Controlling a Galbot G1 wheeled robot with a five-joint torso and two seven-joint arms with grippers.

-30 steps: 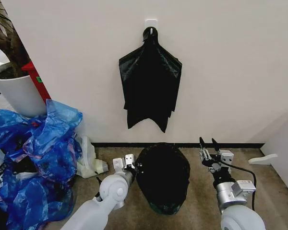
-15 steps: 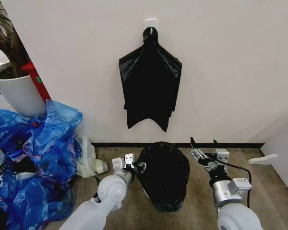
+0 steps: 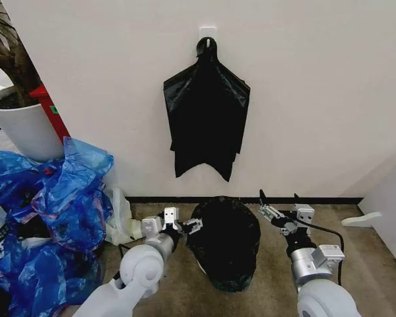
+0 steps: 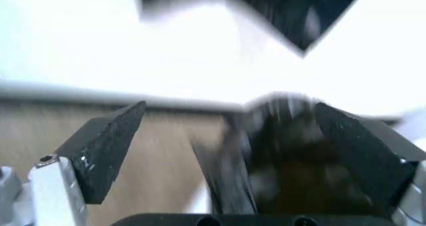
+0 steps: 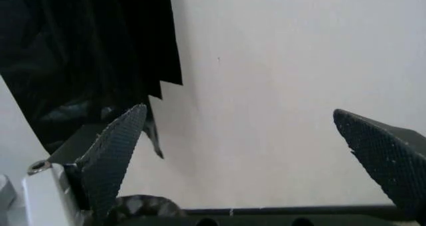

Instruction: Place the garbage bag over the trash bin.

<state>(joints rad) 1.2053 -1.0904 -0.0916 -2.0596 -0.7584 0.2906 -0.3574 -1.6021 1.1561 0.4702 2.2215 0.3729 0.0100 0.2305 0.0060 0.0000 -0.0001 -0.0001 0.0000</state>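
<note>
The thin, glossy black plastic garbage bag (image 3: pixel 224 241) stands on the brown floor (image 3: pixel 369 264) close to the white wall (image 3: pixel 317 99). It is draped over the trash bin, and the bin itself cannot be made out under the film. The wrinkled black film makes an open hollow between the two arms.

The left end effector (image 3: pixel 179 223) is at the left upper side of the garbage bag, just beside it. In the left wrist view its two black fingers (image 4: pixel 106 146) stand apart, so it is released, and blurred black film (image 4: pixel 280 156) lies between them, nearer to one finger. I cannot tell if a finger touches the film.

The right end effector (image 3: pixel 278 201) is near the right upper side of the garbage bag, a little apart from it. Its dark fingers (image 5: pixel 116 151) are spread wide with only the wall between them, so it is released too and grasps nothing.

On the wall above hangs a flat black kite-shaped bundle (image 3: pixel 206 112) from a small white hook (image 3: pixel 208 30). On the left side of the floor lies a heap of crumpled blue plastic bags (image 3: pixel 46 211), and behind it stands a large white plant pot (image 3: pixel 23 125).
</note>
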